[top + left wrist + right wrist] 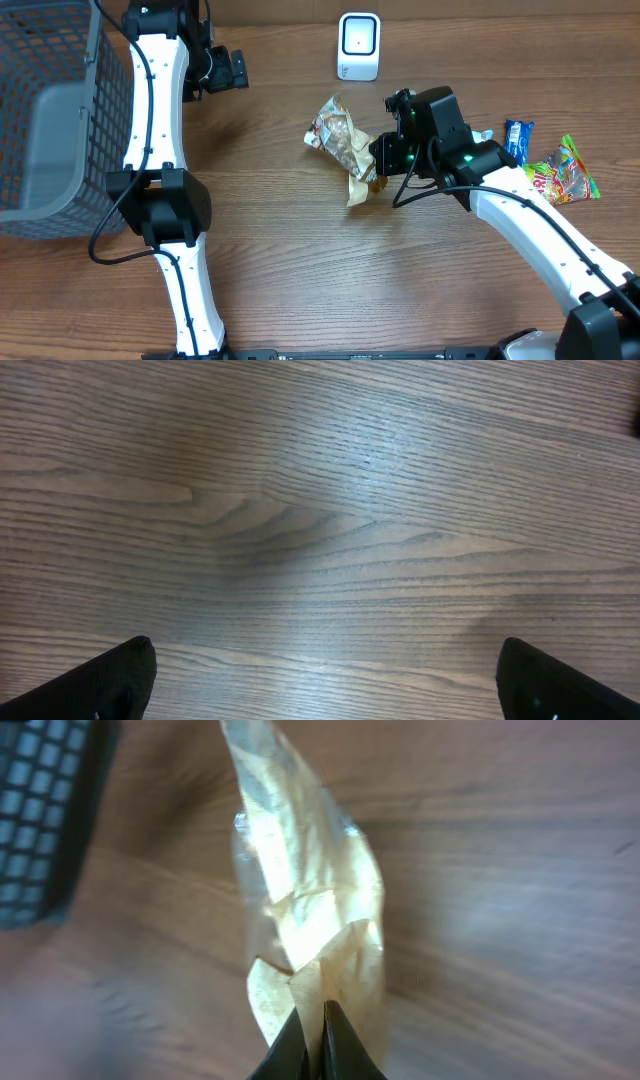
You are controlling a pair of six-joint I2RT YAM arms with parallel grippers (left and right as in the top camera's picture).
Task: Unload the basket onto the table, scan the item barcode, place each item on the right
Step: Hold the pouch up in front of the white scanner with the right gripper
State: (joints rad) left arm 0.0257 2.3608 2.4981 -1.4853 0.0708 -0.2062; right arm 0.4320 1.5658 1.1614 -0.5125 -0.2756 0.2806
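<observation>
I am clenching my right gripper (312, 1038) on the lower edge of the snack packet (305, 890), with the crinkled tan film pinched between my two closed fingertips. In my right wrist view the packet's long axis is running straight away from my fingers, its far end leaning slightly left. From overhead the packet (340, 140) is sitting near the middle of the wooden table (330, 270), its length slanting from the end I am gripping, nearest me, toward the white scanner (359, 46) at the back. The end I am gripping is raised off the wood. My left gripper (322, 675) is hanging released over bare wood beside the grey basket (60, 110). Three packets (560, 170) are lying far right.
</observation>
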